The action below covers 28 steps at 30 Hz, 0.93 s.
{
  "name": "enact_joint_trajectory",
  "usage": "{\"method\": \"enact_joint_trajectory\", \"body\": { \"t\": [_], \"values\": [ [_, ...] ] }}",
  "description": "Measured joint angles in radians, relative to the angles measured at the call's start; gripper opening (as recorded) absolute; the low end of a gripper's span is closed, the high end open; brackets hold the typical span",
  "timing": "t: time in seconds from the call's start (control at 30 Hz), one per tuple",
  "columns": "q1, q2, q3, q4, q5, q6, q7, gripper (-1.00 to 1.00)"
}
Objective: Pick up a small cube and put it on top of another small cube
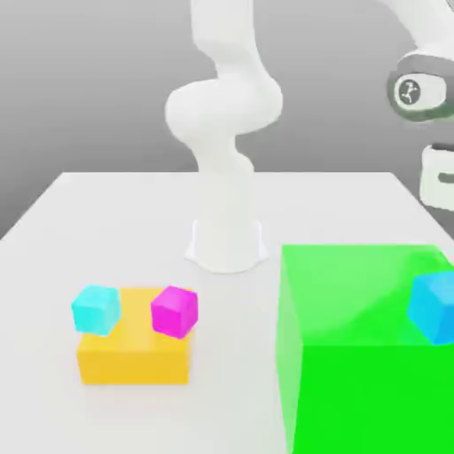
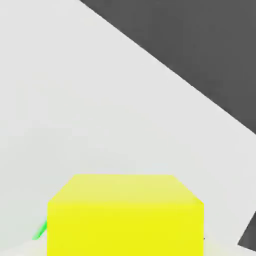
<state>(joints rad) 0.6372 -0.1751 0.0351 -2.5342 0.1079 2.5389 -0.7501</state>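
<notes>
My end effector (image 1: 439, 177) sits at the right edge of the exterior frame, high above the worktop (image 1: 106, 213). I cannot tell whether it is wide, narrow or holding anything. That is the first risk: going down without knowing my opening could knock a cube aside instead of straddling it.

My hand camera looks onto a yellow block (image 2: 125, 215) with a sliver of green (image 2: 40, 231) beside it. I cannot say whether it is one of the blocks seen from outside.

Nearest me in the exterior frame, at the right edge, a small blue cube (image 1: 434, 307) rests on the big green block (image 1: 355, 372), close to that block's far right side. A push from a badly centred descent could, I judge, send it off the block.

In the lower left, well apart from me, a cyan cube (image 1: 96, 309) and a magenta cube (image 1: 174, 311) sit on a low orange block (image 1: 133, 359), each near one end of its top (the cyan one right at the left corner). Either could serve as the cube to lift or the one to stack on. Nothing is stacked yet.

The dangers there, as I see it:
- A grasp on one cube could nudge it off the block.
- A crooked release could tip the carried cube off its small target.
- A low sweep from right to left could clip the tall green block.
</notes>
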Motion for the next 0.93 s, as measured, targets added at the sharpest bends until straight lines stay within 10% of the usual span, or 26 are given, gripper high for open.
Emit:
{"method": "enact_joint_trajectory", "body": {
  "t": [0.53, 0.8, 0.83, 0.93],
  "values": [
    [-0.504, -0.373, -0.349, -0.279, -0.271, -0.2, -0.139, -1.0],
    [-0.58, -0.19, -0.395, -0.398, -0.34, 0.034, -0.1, -1.0],
    [-0.579, -0.159, -0.4, -0.405, -0.339, 0.072, -0.102, 1.0],
    [-0.579, -0.159, -0.4, -0.404, -0.339, 0.071, -0.102, 1.0]
  ]
}}
